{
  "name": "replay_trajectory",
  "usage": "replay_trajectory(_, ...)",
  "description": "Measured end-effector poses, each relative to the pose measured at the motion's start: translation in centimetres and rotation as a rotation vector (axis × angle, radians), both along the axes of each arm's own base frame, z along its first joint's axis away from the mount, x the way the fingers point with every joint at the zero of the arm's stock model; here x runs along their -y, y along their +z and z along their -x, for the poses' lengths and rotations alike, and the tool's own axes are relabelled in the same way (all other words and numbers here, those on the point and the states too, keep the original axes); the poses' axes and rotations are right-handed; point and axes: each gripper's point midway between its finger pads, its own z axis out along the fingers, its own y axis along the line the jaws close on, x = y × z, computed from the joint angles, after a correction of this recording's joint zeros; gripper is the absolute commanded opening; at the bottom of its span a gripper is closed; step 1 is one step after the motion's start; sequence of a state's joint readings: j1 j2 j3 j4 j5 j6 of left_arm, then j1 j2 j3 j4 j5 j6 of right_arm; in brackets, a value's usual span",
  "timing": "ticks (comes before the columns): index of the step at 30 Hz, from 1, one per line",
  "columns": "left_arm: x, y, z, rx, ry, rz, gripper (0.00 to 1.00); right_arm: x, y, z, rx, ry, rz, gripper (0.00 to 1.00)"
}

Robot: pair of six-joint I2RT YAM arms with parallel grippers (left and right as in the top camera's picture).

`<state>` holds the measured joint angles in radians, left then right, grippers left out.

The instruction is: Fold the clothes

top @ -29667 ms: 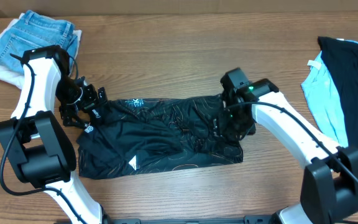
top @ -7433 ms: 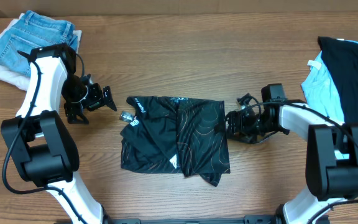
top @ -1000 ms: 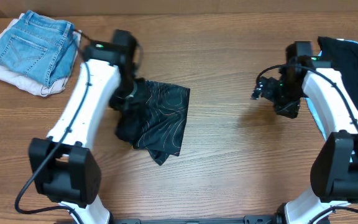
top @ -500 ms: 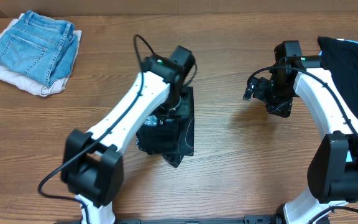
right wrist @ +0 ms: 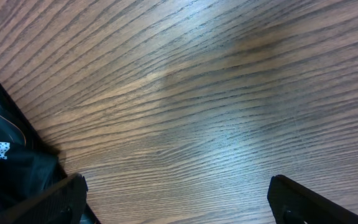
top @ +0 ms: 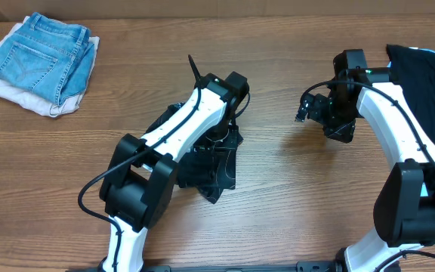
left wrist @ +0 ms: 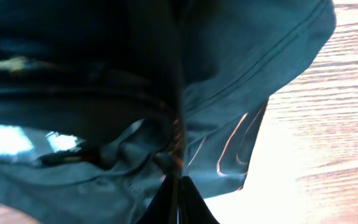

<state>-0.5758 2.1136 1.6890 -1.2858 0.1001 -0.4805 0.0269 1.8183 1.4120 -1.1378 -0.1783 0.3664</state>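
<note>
The jersey (top: 219, 168) is seen bunched into a narrow dark bundle on the bench (top: 278, 204), just left of the middle of the overhead frame, partly hidden under the left arm (top: 195, 121). It is gripped by the left jaws, which are closed tight on a pinch of fabric. The folding is judged to be far along: the cloth has been brought down to a small packet, but it is rumpled rather than flat, so laying it down, smoothing it and releasing it appear to be left.

The right jaws are spread wide and nothing is held in them – they hang over bare wood right of centre.

The grip itself is shown only by the left wrist view, with a stitched hem and thin orange lines close up (left wrist: 253, 74). Only the overhead view takes in the jeans (top: 47, 49) at upper left and a black garment (top: 429, 91) at the right edge – both well apart from the jersey.
</note>
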Motion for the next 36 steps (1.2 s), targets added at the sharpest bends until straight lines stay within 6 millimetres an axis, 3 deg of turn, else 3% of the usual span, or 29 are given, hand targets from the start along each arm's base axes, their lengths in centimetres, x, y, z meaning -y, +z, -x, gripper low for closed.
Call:
replay_trajectory(5, -1.4, 2.5, -1.3, 0.019, 0.036, 0.003, 0.18, 0.0, 0.0, 0.0, 0.001, 0.0, 0.0, 0.97)
replay_trajectory(9, -3.5, 5.7, -3.0, 0.085, 0.092, 0.031, 0.52, 0.0, 0.0, 0.0, 0.001, 0.0, -0.001, 0.97)
replay_trajectory(12, -6.1, 7.5, -4.0, 0.116, 0.165, 0.039, 0.64, 0.0, 0.0, -0.1, 0.002, 0.0, -0.001, 0.97)
replay_trajectory(18, -13.3, 8.0, -5.6, 0.102, 0.37, 0.026, 0.65, 0.0, 0.0, -0.4, 0.015, 0.0, -0.001, 0.98)
replay_trajectory(23, -17.5, 6.3, -5.9, 0.075, 0.481, 0.043, 0.65, 0.0, 0.1, -0.7, 0.028, 0.0, -0.001, 0.98)
replay_trajectory(30, -16.1, 2.7, -5.3, 0.031, 0.469, 0.161, 0.6, 0.0, 0.0, -0.7, 0.027, 0.0, -0.001, 0.97)
replay_trajectory(36, -15.0, 1.2, -5.3, 0.031, 0.462, 0.231, 0.55, 0.0, 0.1, -0.7, 0.028, 0.0, -0.001, 0.98)
